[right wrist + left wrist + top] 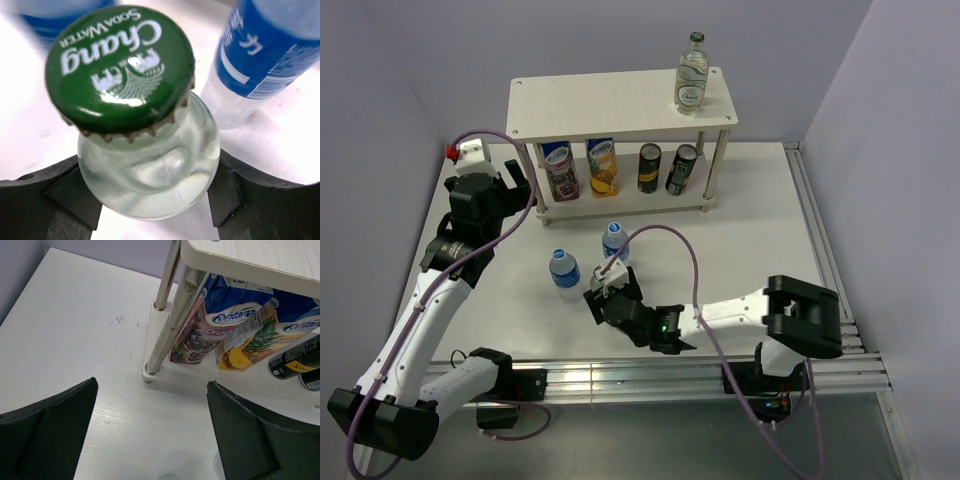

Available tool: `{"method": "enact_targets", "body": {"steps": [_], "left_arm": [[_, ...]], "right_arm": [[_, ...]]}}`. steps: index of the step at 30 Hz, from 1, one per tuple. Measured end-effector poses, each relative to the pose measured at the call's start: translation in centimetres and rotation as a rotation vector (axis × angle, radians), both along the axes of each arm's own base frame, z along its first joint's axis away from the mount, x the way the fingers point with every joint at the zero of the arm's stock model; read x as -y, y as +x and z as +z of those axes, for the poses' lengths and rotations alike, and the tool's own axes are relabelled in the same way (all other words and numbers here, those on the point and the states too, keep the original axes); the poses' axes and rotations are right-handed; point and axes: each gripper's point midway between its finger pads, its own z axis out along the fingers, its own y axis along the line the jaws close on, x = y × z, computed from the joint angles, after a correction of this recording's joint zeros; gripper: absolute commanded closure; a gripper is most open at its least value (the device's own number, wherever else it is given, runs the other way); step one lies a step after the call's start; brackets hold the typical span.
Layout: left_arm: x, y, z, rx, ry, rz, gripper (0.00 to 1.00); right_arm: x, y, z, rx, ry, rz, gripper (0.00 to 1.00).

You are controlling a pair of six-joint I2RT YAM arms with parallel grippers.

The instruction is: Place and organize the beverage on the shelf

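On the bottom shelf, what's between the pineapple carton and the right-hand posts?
Two dark cans, the left can and the right can, stand side by side between the pineapple carton and the right post, per the top external view.

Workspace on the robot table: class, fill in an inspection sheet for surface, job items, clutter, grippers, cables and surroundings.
Surface: white table, no spills seen.
Job's things: shelf; first glass bottle on its top board; two dark cans on its lower board; two plastic bottles upright on the table; second glass bottle in the right gripper.
Clutter: two juice cartons, lower board, left of the cans.
Grippers: left gripper open, empty, near the shelf's left end; right gripper shut on the second glass bottle.
Cables: purple cables loop off both arms.
Surroundings: pale walls; metal rails along the table's right edge.
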Motion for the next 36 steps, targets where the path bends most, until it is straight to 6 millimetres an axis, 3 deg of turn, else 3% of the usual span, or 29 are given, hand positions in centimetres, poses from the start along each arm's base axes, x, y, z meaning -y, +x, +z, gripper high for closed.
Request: {"method": "enact_targets", "body": {"steps": [3,5,10,14,21,24,28,35,36], "left_arm": [[-0.1,0.0,0.0,0.000,0.000,0.002,0.03],[-0.1,0.0,0.0,0.000,0.000,0.003,0.03],[-0.2,0.0,0.0,0.000,0.000,0.006,0.02],[-0.4,0.0,0.0,0.000,0.000,0.011,0.02],[-0.4,0.0,0.0,0.000,0.000,0.012,0.02],[-0.4,0.0,0.0,0.000,-0.001,0.010,0.02],[-0.4,0.1,0.0,0.000,-0.002,0.008,0.03],[-0.2,0.1,0.0,-0.001,-0.004,-0.001,0.03],[-0.2,0.1,0.0,-0.001,-0.005,-0.002,0.03]], "right_arm": [[-0.2,-2.2,3.8,0.016,0.022,0.032,1.00],[-0.7,-2.9,7.6,0.034,0.064,0.041,1.00],[-0.5,-1.2,18.7,0.124,0.193,-0.014,1.00],[0.6,1.9,26.2,0.192,0.266,-0.065,1.00],[4.3,11.0,34.6,0.288,0.252,-0.228,1.00],[5.3,14.6,36.2,0.307,0.211,-0.277,1.00],[6.1,19.1,36.6,0.304,0.163,-0.318,1.00],[7.9,25.2,32.4,0.232,0.052,-0.364,1.00],[8.1,25.9,32.7,0.240,0.061,-0.367,1.00]]}}
